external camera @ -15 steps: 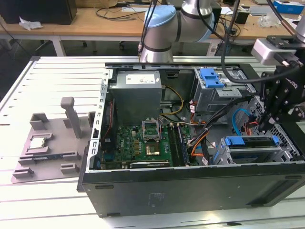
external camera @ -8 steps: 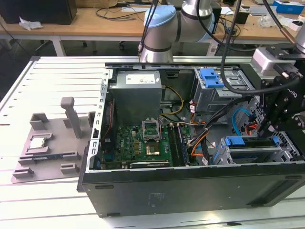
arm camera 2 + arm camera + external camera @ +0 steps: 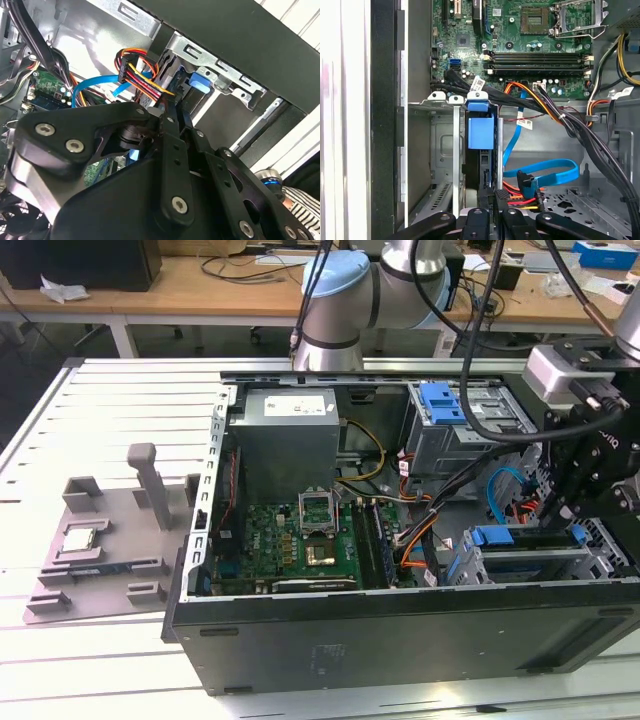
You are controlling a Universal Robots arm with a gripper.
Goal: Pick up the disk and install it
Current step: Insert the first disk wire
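On the table (image 3: 90, 660) lies an open computer case (image 3: 330, 640). Inside its drive cage (image 3: 445, 165), the first wrist view shows the disk (image 3: 481, 132) standing on edge, where the exterior view shows mostly the gripper (image 3: 565, 502). Its fingers (image 3: 487, 197) are clamped on the disk's end.

Silver slotted metal table (image 3: 120, 400), open black computer case (image 3: 400, 635) lying on its side across the table's middle and toward the exterior view's right edge, grey plastic fixture tray (image 3: 110, 540) just beside it, near the opposite edge
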